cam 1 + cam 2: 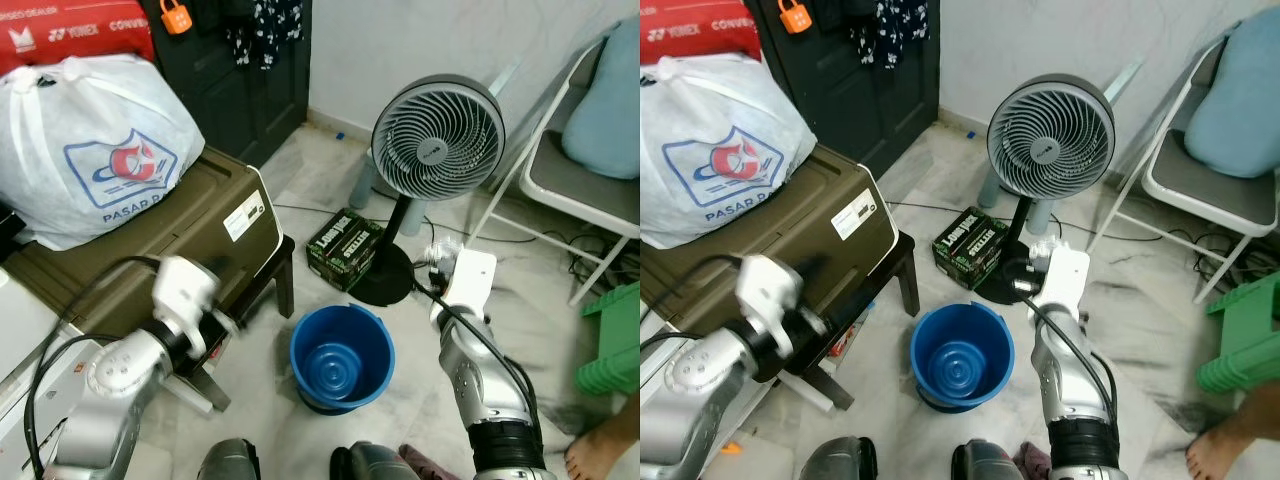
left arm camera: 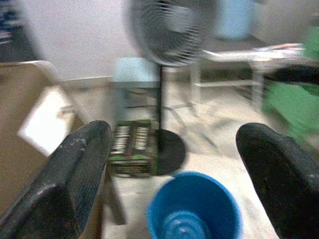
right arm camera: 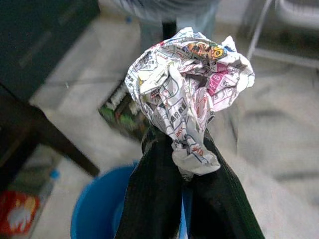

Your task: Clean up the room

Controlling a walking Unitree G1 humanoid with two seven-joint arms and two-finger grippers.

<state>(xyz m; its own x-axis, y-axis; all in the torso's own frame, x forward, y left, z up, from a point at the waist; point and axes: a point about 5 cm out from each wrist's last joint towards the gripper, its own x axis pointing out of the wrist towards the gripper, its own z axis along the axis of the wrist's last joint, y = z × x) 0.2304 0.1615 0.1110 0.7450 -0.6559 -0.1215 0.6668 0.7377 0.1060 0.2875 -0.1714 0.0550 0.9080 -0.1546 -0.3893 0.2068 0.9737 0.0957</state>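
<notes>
Crumpled newspaper wad [image 3: 187,89] clamped in my right gripper [image 3: 185,164] — blue bucket [image 1: 342,355] lies below and leftward; left gripper [image 2: 174,174] hangs spread, empty.

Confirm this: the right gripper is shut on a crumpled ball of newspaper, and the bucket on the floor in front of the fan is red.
One thing is wrong: the bucket is blue, not red, as the left eye view shows. The rest stands: the right gripper is shut on the crumpled ball of newspaper, and the bucket sits on the floor in front of the fan.
</notes>
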